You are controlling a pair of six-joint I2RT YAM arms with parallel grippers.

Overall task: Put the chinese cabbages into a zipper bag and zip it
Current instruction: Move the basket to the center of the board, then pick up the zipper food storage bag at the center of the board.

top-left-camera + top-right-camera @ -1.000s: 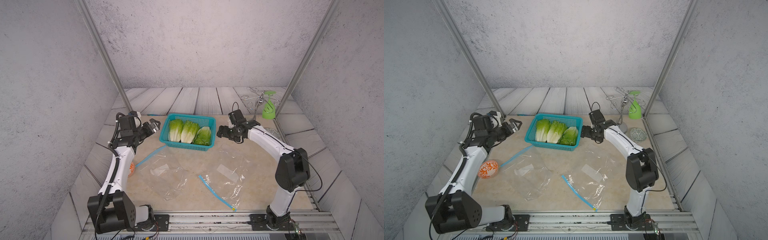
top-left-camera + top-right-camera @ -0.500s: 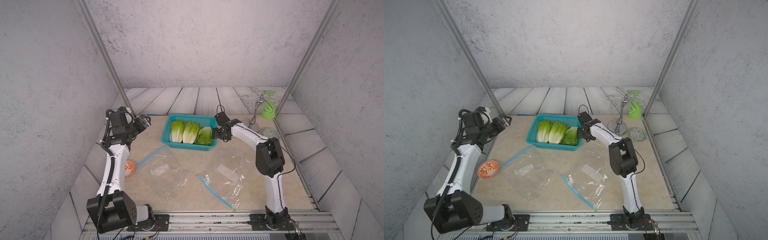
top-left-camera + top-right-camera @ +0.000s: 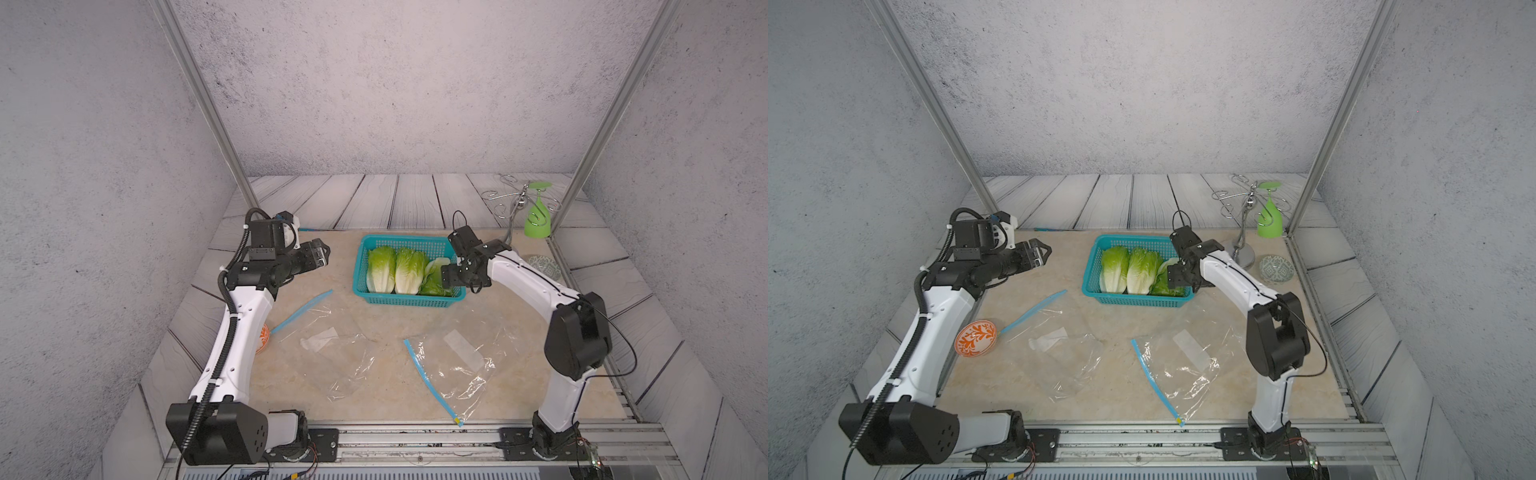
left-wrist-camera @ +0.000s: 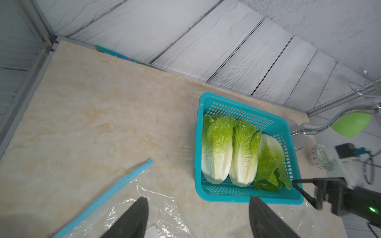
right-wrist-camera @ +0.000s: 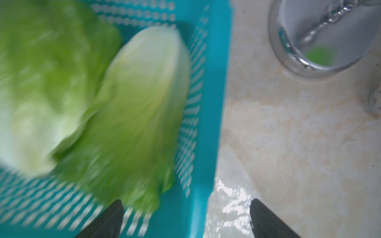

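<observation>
Chinese cabbages [image 3: 409, 270]: three small heads lie side by side in a teal basket [image 3: 405, 300] at the far middle of the worktop [image 3: 374, 399]. None is bagged. Two heads have their white stalk ends toward the robot. The third, nearest the right arm, lies reversed, with its loose green leaves toward the robot and its pale base at the far wall.

Zipper bags: two clear bags with blue zip strips lie flat on the worktop in front of the basket, one on the left arm's side [image 3: 332, 349] and one on the right arm's side [image 3: 461, 365]. Both are empty.

Right hand [image 3: 448, 281]: spread and empty at the basket's right edge. In the right wrist view, which is blurred, one finger [image 5: 107, 220] is over the basket by the third head's leafy end and the other is outside the basket wall.

Left hand [image 3: 322, 253]: spread and empty, above the worktop and well apart from the basket.

Assessment: the heads should be light. The leaf ends are soft and likely to crush or tear away, while the white stalk half looks firmer. A hold across the body toward the base would be safer. Both fingers must first be inside the basket wall.
</observation>
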